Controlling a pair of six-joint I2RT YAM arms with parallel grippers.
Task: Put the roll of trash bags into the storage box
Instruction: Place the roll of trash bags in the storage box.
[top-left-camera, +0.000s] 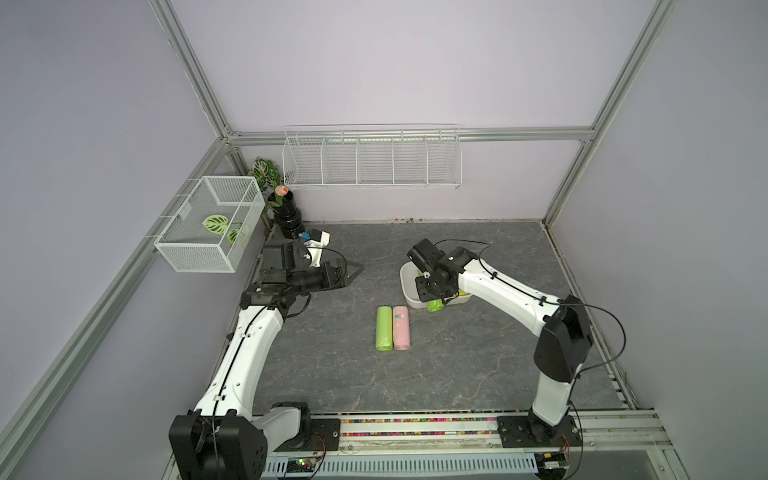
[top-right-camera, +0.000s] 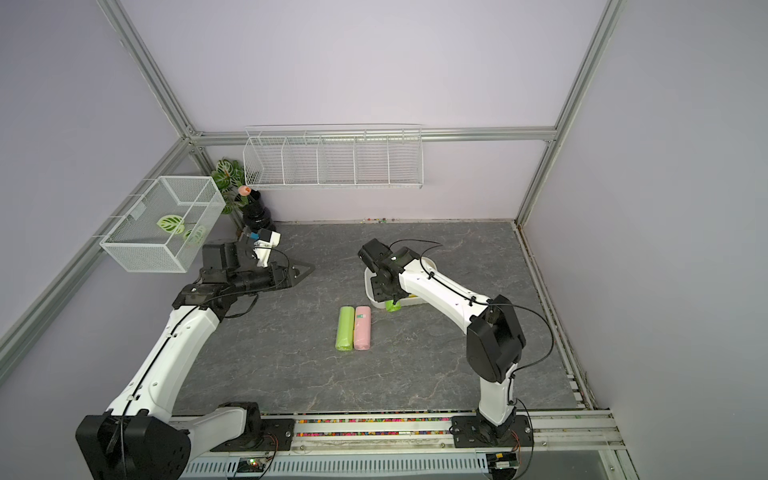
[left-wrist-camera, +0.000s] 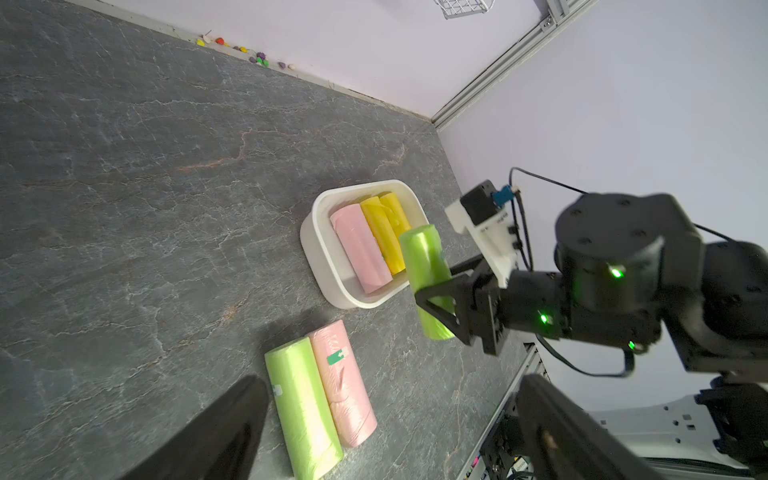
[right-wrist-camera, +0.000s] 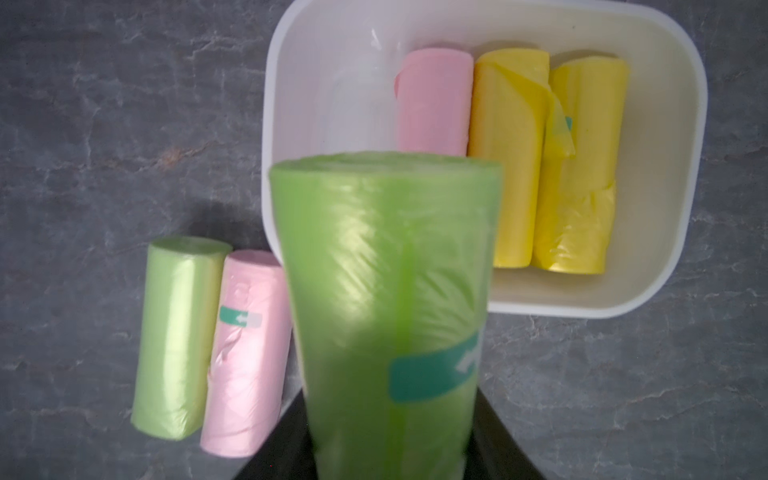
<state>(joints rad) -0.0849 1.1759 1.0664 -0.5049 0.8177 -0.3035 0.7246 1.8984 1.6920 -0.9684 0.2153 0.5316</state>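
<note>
Closest to my right wrist camera is the green roll (right-wrist-camera: 386, 311), filling the view lengthwise. The right gripper (left-wrist-camera: 449, 286) is clamped on it, one black finger on each side of its nearer half. The free end of the roll reaches over the near rim of the storage box (left-wrist-camera: 322, 266), and the gripped end hangs outside it above the table (top-left-camera: 478, 374). I cannot tell whether roll and rim touch. In the box a boxed pink roll (left-wrist-camera: 361, 249) and two yellow rolls (left-wrist-camera: 384, 237) lie side by side. A pale green roll (left-wrist-camera: 303, 407) and a loose pink roll (left-wrist-camera: 343, 382) lie touching on the table nearby. The right arm's elbow is raised, its forearm sloping down to the box. The left gripper (top-left-camera: 352, 275) is spread wide and empty, high over the table, well apart.
</note>
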